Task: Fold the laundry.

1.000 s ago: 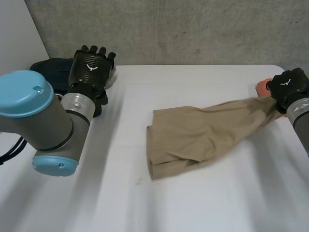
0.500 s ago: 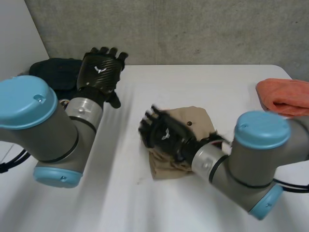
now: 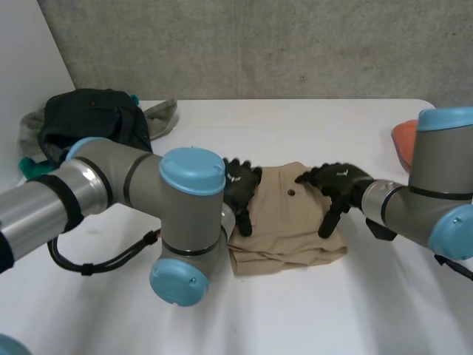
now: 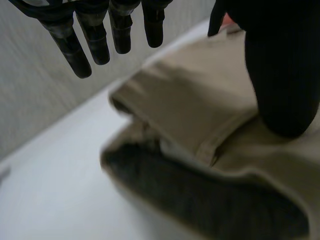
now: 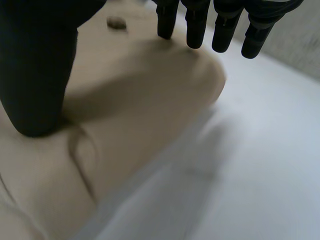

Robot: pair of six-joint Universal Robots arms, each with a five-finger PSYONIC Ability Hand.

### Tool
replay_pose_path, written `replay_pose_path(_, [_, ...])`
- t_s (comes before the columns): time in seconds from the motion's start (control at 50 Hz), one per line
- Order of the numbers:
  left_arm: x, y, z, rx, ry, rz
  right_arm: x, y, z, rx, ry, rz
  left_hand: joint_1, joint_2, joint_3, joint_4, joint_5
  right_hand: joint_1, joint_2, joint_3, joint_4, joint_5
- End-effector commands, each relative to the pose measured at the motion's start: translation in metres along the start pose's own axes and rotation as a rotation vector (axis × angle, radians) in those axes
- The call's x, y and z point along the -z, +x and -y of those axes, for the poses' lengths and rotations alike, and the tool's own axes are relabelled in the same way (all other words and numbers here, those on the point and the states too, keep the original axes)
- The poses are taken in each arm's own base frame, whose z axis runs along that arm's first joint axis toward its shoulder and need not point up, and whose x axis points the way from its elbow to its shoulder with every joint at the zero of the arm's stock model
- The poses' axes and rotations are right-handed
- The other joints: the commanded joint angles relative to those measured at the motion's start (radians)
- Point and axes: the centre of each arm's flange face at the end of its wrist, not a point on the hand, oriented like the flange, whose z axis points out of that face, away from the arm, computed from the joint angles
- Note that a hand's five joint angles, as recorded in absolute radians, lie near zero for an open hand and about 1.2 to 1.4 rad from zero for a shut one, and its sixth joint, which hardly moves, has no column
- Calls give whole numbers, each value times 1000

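Observation:
A tan cloth (image 3: 288, 222) lies folded into a thick square in the middle of the white table (image 3: 332, 310). My left hand (image 3: 240, 194) rests at the cloth's left edge, open. In the left wrist view its fingers (image 4: 100, 30) hang straight above the tan cloth (image 4: 190, 115) and its thumb (image 4: 280, 75) presses down on the fold. My right hand (image 3: 336, 186) lies open on the right side of the cloth. In the right wrist view its fingers (image 5: 220, 25) point straight past the cloth's (image 5: 140, 100) rounded edge, and its thumb (image 5: 40, 75) sits on the fabric near a small button (image 5: 116, 22).
A heap of dark clothes (image 3: 89, 122) with a grey piece lies at the table's back left. An orange cloth (image 3: 403, 137) sits at the far right edge. My left arm's wrist joint (image 3: 188, 222) stands close in front of the tan cloth.
The right hand brought the stretched end of the tan cloth leftward over the rest, let go and opened. The left arm swung from the back left to the cloth's left edge.

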Motion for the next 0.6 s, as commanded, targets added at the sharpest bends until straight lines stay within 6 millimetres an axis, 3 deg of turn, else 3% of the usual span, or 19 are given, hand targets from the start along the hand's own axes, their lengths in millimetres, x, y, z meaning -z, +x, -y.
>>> replay_pose_path(0.02, [6,0,-30,-39,-171,2,-13,3,-15,19,-48,-21,97,80,77,88,63,-48,-35,-37,-37,-49])
replay_pose_path(0.08, [11,4,-31,-44,-197,-23,-7,6,-5,35,-5,-45,100,83,80,91,66,-48,-35,-37,-37,-49])
replay_pose_path(0.12, [15,2,-19,-40,-168,-21,5,7,8,47,43,-66,97,80,77,88,63,-48,-35,-37,-37,-49])
replay_pose_path(0.18, [30,-15,32,-9,-32,-5,22,6,17,68,95,-97,68,50,48,58,34,-48,-35,-37,-37,-49])
replay_pose_path(0.26, [41,-27,73,17,115,-25,49,-4,28,102,182,-146,62,44,42,52,28,-48,-35,-37,-37,-49])
replay_pose_path(0.32, [44,-36,94,26,208,-53,67,-13,19,113,212,-181,65,47,44,55,31,-48,-35,-37,-37,-49])
replay_pose_path(0.38, [46,-42,108,29,268,-115,69,-26,-5,111,192,-169,74,56,53,64,40,-48,-35,-37,-37,-49])
replay_pose_path(0.44, [48,-43,119,26,315,-184,70,-51,-26,128,180,-115,82,65,62,73,48,-48,-35,-37,-37,-49])
replay_pose_path(0.5, [52,-38,125,30,330,-272,68,-74,-41,152,191,-63,94,77,74,85,60,-48,-35,-37,-37,-49])
replay_pose_path(0.6, [61,-29,126,62,298,-423,54,-85,-62,163,199,-42,100,83,80,91,66,-48,-35,-37,-37,-49])
